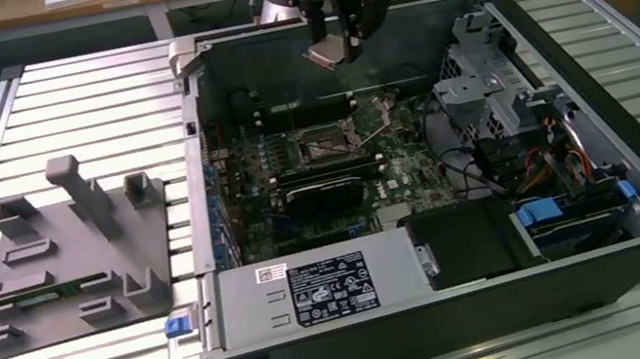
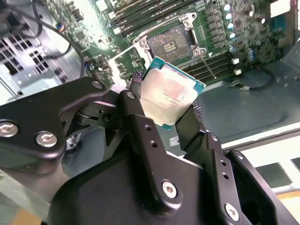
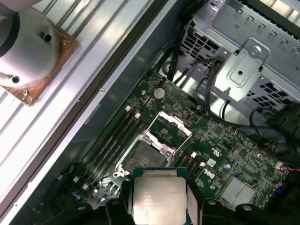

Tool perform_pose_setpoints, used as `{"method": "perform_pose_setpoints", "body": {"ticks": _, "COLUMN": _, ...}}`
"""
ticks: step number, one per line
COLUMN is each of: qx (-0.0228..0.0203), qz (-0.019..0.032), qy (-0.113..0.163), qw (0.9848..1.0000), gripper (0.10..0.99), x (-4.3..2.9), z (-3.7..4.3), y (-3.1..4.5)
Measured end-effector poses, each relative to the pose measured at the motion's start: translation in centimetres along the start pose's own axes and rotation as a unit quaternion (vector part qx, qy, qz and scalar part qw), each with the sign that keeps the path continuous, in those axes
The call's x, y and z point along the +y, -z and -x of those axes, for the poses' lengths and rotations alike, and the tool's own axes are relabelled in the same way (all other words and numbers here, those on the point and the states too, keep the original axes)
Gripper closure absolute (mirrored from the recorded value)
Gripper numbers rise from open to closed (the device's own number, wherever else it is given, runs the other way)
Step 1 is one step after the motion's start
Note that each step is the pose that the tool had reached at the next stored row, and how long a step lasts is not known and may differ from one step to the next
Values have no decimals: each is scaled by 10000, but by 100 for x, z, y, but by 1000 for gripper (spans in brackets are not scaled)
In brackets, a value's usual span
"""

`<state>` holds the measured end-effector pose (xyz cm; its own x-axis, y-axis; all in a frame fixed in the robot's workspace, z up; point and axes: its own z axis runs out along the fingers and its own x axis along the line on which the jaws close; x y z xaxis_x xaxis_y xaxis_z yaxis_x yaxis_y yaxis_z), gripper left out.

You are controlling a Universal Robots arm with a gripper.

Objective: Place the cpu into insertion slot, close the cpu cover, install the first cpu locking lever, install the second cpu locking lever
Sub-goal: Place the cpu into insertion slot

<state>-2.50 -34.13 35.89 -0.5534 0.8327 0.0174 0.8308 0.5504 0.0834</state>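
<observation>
My gripper [image 1: 333, 51] hangs above the back of the open computer case, shut on the cpu [image 1: 324, 56]. The cpu [image 2: 171, 91] is a square silver-topped chip, pinched by two opposite edges between the black fingers [image 2: 140, 110]. Below it on the green motherboard lies the insertion slot [image 3: 142, 157], dark and bare, also seen as the square socket [image 1: 321, 147] in the exterior view. The cpu cover [image 3: 176, 123] stands flipped up along the socket's right edge. A thin locking lever [image 2: 206, 62] sticks up beside the slot [image 2: 171, 42].
The case [image 1: 637, 183] lies open on a slatted metal table [image 1: 81, 93]. A silver drive cage [image 1: 496, 89] and cables fill the exterior view's right. A black card [image 1: 322, 189] sits just in front of the socket. A power supply [image 1: 313, 291] is nearest the camera. A grey fixture [image 1: 69, 253] rests on the exterior view's left.
</observation>
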Motion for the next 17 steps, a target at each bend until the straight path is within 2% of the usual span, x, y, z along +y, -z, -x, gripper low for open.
{"method": "perform_pose_setpoints", "body": {"ticks": 5, "qx": -37, "qz": 8, "qy": -448, "qw": 9990, "gripper": 545, "x": -2, "z": 0, "y": -18}}
{"method": "perform_pose_setpoints", "body": {"ticks": 9, "qx": -68, "qz": 14, "qy": -811, "qw": 9967, "gripper": 545, "x": -3, "z": 1, "y": -35}}
{"method": "perform_pose_setpoints", "body": {"ticks": 12, "qx": -91, "qz": 18, "qy": -1086, "qw": 9940, "gripper": 545, "x": -4, "z": 1, "y": -50}}
{"method": "perform_pose_setpoints", "body": {"ticks": 17, "qx": -129, "qz": 26, "qy": -1536, "qw": 9880, "gripper": 545, "x": -7, "z": 1, "y": -86}}
